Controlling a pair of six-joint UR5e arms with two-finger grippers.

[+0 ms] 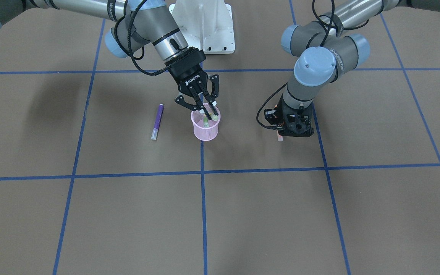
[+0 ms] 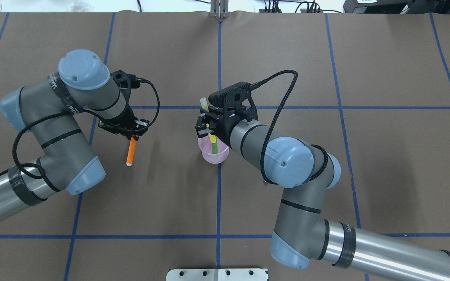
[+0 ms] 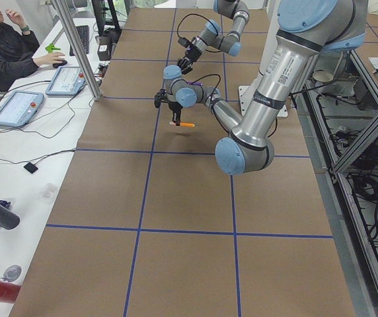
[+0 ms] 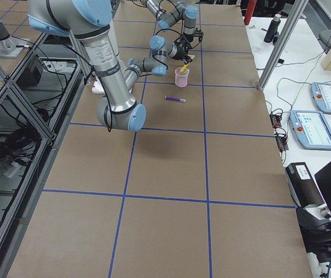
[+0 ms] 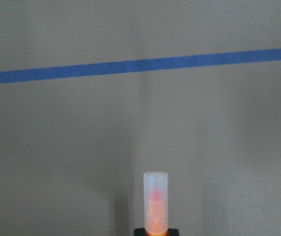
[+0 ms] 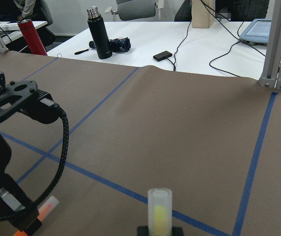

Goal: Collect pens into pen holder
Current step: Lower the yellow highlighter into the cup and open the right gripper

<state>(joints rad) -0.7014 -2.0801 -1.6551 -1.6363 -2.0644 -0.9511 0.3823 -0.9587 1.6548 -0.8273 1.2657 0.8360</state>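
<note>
Your right end effector (image 1: 207, 108), clenched on the yellow pen (image 2: 213, 146) tilted into the pen holder (image 1: 206, 132): straighten, lower, then release.

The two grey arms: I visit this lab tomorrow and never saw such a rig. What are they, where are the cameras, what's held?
They are two robot arms at a brown table marked with blue tape, each ending in two-finger jaws. One camera faces the robot across the table, one looks down from behind it, two look along from the table's ends, two sit on the wrists. The jaws of the left arm hold a slim orange pen. The jaws of the right arm are closed on a slim yellow pen, its lower end inside the small pink wire-mesh cup. A slim purple pen lies on the table, apart from the cup.
</note>
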